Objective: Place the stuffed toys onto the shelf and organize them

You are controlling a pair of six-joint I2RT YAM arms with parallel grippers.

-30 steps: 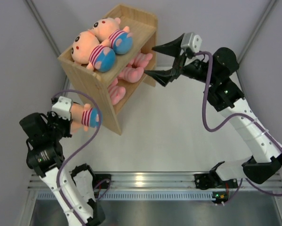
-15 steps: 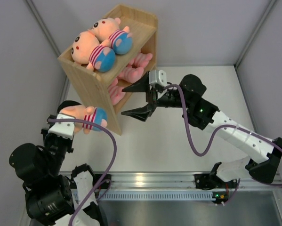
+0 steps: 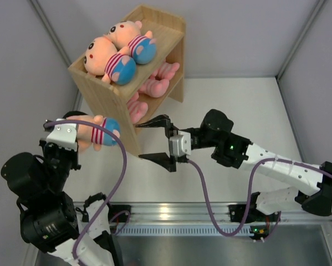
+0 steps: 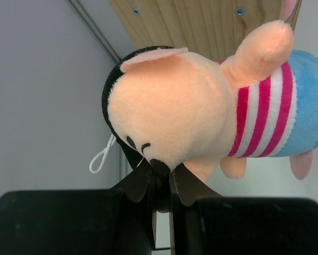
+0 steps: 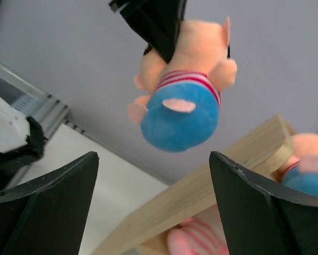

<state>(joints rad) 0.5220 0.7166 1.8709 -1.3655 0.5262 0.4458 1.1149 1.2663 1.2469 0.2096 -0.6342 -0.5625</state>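
The wooden shelf point(image 3: 107, 100) stands at the back left, angled. Two peach toys point(image 3: 107, 58) point(image 3: 132, 36) lie on its top. Several pink toys point(image 3: 154, 86) lie on its inner board. My left gripper point(image 3: 71, 133) is shut on a third peach toy point(image 3: 98, 132) by its head and holds it in the air, left of the shelf's near corner. In the left wrist view my gripper point(image 4: 161, 178) pinches the toy's point(image 4: 201, 111) face. My right gripper point(image 3: 142, 141) is open and empty just right of that corner. Its wrist view shows the gripper point(image 5: 153, 159) facing the held toy's point(image 5: 180, 117) blue bottom.
The shelf edge point(image 5: 228, 170) crosses the right wrist view with a pink toy point(image 5: 190, 239) under it. An aluminium rail point(image 3: 171, 213) runs along the table's near edge. Grey walls close in both sides. Purple cables point(image 3: 202, 194) loop off both arms.
My right arm has swung from the shelf's right end down and left to its near corner, jaws still open. My left arm has lifted the peach toy higher.
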